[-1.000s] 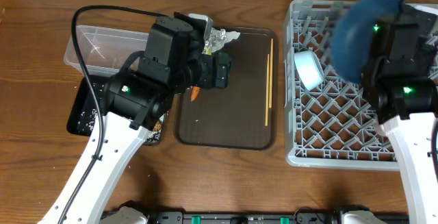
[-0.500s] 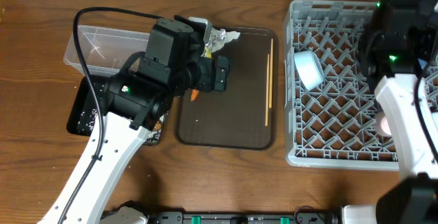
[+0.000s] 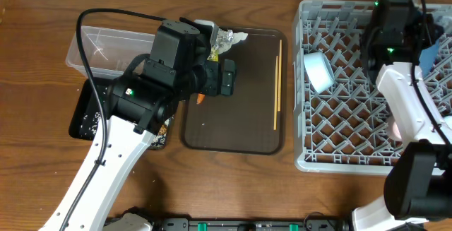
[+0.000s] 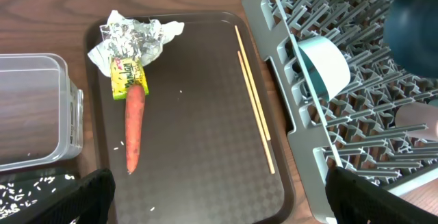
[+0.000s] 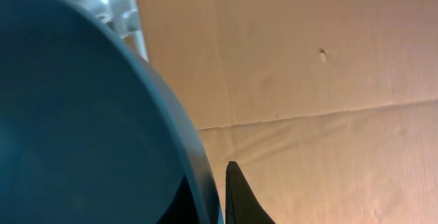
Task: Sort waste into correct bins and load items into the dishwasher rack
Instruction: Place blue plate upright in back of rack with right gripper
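Left gripper (image 4: 219,207) gapes wide near the carrot (image 4: 135,131), frame left; right gripper (image 5: 209,200) apparently pinches the blue plate (image 5: 82,114) rim, bottom centre.

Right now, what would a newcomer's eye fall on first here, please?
A big grey lattice plastic rack fills the right of the wooden table, where the right hand grips a dark blue round plate. On the dark brown flat tray, an orange carrot lies by a crumpled white wrapper.
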